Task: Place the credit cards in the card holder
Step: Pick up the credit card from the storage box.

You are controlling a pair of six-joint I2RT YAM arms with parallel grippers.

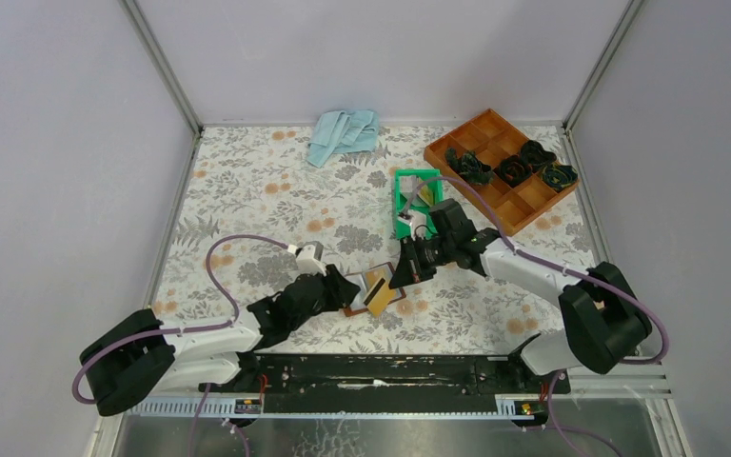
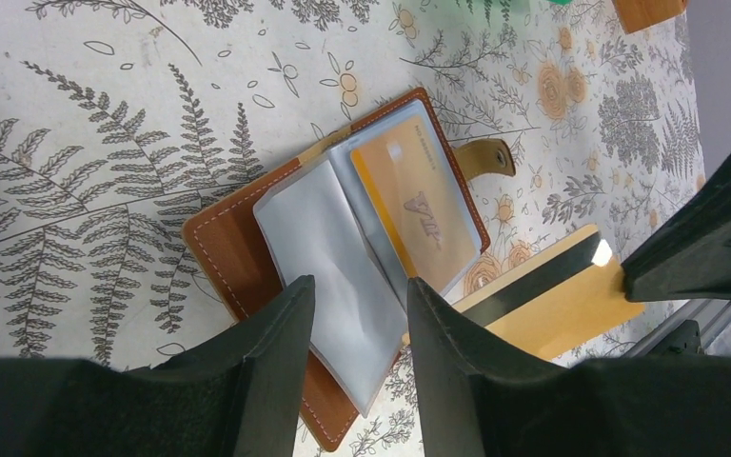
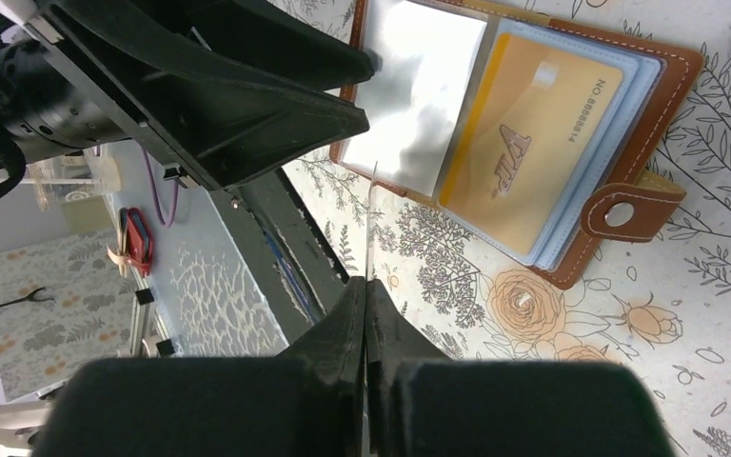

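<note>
Top external view: the left arm (image 1: 219,333) lies low across the near desk (image 1: 247,181), stretched from the near-left corner toward the middle. The right arm (image 1: 533,271) reaches in from the near-right corner with its elbow raised and its forearm sloping down to the left. The left tool (image 1: 340,288) and right tool (image 1: 404,274) sit close together at the near middle of the desk, the green bin (image 1: 409,175) just behind them.

In the left wrist view the holder (image 2: 233,248) lies open and flat on the desk, its snap tab (image 2: 490,157) sticking out at the far side. The left tool's jaws stand partly apart, one finger on each side of a clear sleeve (image 2: 328,248) that is fanned out from the holder. In the right wrist view their tips touch that sleeve's edge. A gold VIP card (image 2: 419,214) sits inside the next sleeve.

The right tool's jaws are pressed together on a striped card (image 2: 562,300), gold with a dark band. It is held on edge just beside the holder's near side and has not entered a sleeve.
</note>
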